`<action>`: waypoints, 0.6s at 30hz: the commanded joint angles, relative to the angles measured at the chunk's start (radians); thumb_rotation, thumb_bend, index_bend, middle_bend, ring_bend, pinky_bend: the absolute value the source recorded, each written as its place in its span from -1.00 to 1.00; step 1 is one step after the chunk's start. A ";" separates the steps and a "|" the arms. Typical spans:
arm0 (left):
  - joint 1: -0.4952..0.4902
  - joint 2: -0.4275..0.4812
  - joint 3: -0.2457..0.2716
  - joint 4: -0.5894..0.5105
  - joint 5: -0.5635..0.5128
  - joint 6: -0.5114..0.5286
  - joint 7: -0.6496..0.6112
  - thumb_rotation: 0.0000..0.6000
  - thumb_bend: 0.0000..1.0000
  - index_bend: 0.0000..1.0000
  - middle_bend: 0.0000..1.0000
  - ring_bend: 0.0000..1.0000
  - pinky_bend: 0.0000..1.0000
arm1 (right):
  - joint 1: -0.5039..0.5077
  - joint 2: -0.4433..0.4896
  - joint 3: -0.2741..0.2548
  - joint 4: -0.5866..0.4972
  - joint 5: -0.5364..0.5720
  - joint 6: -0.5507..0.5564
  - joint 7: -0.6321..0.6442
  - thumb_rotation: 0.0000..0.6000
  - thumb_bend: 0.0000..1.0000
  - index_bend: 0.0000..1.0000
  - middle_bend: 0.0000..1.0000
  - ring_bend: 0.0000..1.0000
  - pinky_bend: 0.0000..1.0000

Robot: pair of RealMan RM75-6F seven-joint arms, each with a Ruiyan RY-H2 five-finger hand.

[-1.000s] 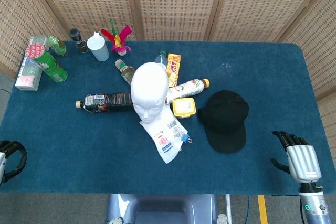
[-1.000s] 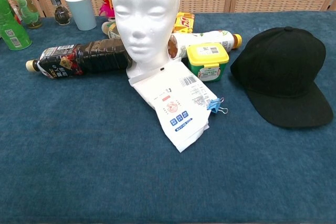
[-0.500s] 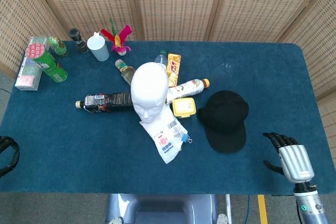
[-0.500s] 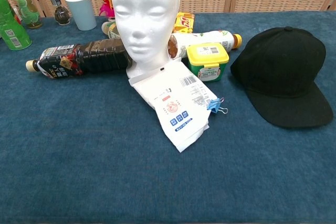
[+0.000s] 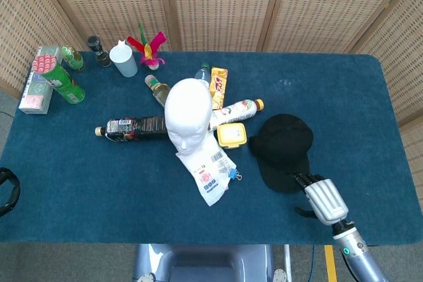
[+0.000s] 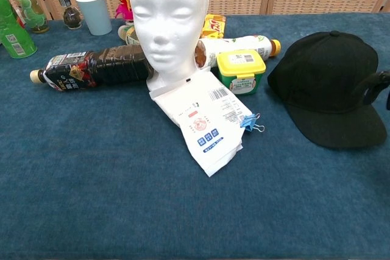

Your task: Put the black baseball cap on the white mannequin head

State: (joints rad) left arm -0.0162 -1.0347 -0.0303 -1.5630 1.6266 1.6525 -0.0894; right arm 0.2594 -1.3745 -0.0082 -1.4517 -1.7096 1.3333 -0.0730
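A staged robot test area, lab-like: a table (image 5: 344, 84) covered in blue felt, closed in by woven rattan screens (image 5: 218, 4), strewn with unrelated props such as a foam mannequin head (image 5: 188, 113) and drink bottles (image 5: 132, 127).

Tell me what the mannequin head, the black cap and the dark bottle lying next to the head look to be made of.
Mannequin head: likely foam, given its matte white, faintly pitted surface.
Black baseball cap: woven fabric, matte, with stitched panels, a top button and a stiffer-looking brim.
Dark bottle: clear plastic by the look, glossy highlights, dark liquid inside, printed wrap label, pale cap.
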 commanded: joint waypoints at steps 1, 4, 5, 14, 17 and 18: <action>0.004 0.003 0.000 0.003 -0.005 0.004 -0.004 1.00 -0.42 0.26 -0.02 -0.25 -0.30 | 0.025 -0.036 0.004 0.033 -0.005 -0.021 0.000 1.00 -0.82 -0.54 -0.28 -0.16 0.01; 0.008 0.004 0.001 0.008 -0.012 0.005 -0.008 1.00 -0.42 0.26 -0.02 -0.25 -0.30 | 0.035 -0.073 0.017 0.073 -0.009 -0.005 -0.001 1.00 -0.81 -0.47 -0.21 -0.11 0.05; 0.009 0.004 0.001 0.010 -0.015 0.005 -0.009 1.00 -0.42 0.26 -0.02 -0.25 -0.30 | 0.037 -0.083 0.019 0.086 -0.012 0.001 0.001 1.00 -0.81 -0.44 -0.18 -0.09 0.07; 0.013 0.004 -0.001 0.019 -0.029 0.004 -0.015 1.00 -0.42 0.26 -0.02 -0.25 -0.30 | 0.057 -0.172 0.027 0.199 -0.026 0.038 0.014 1.00 -0.75 -0.20 0.12 0.19 0.30; 0.015 0.006 -0.002 0.021 -0.032 0.004 -0.017 1.00 -0.42 0.26 -0.02 -0.25 -0.30 | 0.063 -0.198 0.029 0.235 -0.027 0.045 0.014 1.00 -0.74 -0.16 0.18 0.24 0.36; 0.015 0.007 -0.002 0.021 -0.033 0.004 -0.017 1.00 -0.42 0.26 -0.02 -0.25 -0.30 | 0.066 -0.208 0.029 0.249 -0.026 0.046 0.013 1.00 -0.74 -0.16 0.19 0.25 0.36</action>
State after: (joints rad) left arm -0.0011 -1.0280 -0.0326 -1.5422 1.5936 1.6566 -0.1068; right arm 0.3201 -1.5689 0.0195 -1.2175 -1.7351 1.3751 -0.0596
